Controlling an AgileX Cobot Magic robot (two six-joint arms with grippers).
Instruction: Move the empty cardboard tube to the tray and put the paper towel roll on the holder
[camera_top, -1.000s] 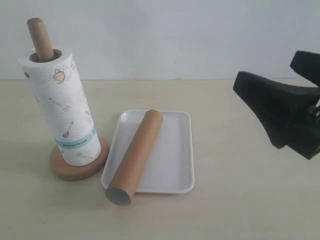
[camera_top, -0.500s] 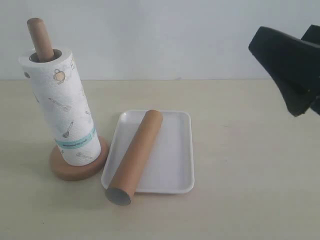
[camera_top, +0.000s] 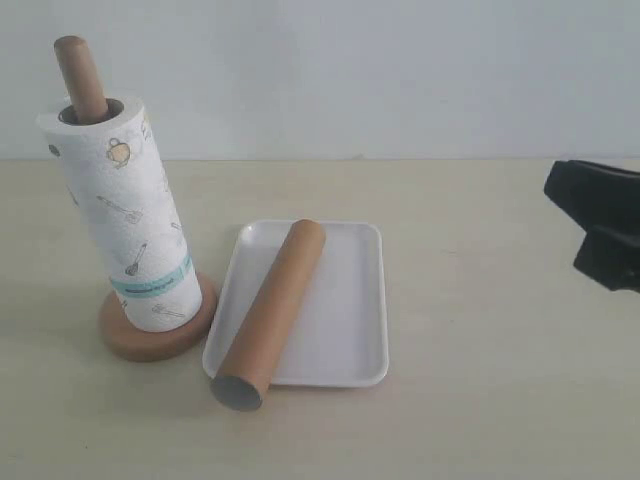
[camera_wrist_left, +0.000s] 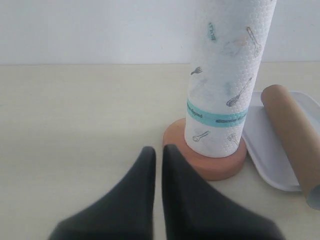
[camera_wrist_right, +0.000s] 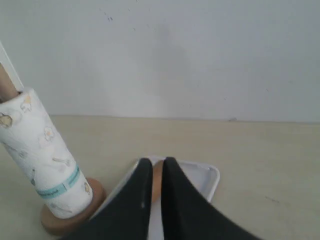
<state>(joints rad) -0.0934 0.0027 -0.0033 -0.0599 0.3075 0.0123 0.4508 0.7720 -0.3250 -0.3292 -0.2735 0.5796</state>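
While left gripper (camera_wrist_left: 159, 148) and right gripper (camera_wrist_right: 156, 161) sit pinched shut, empty:
ahead, one brown cardboard tube (camera_top: 270, 310) on one white tray (camera_top: 350, 335), one printed paper roll (camera_top: 125, 225) on one wooden holder (camera_top: 135, 342).

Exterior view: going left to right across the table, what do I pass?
Paper towel roll standing on the holder → tray, with the cardboard tube lying slantwise across it → right gripper at the right edge.

print on paper towel roll (camera_wrist_left: 226, 75), illegible
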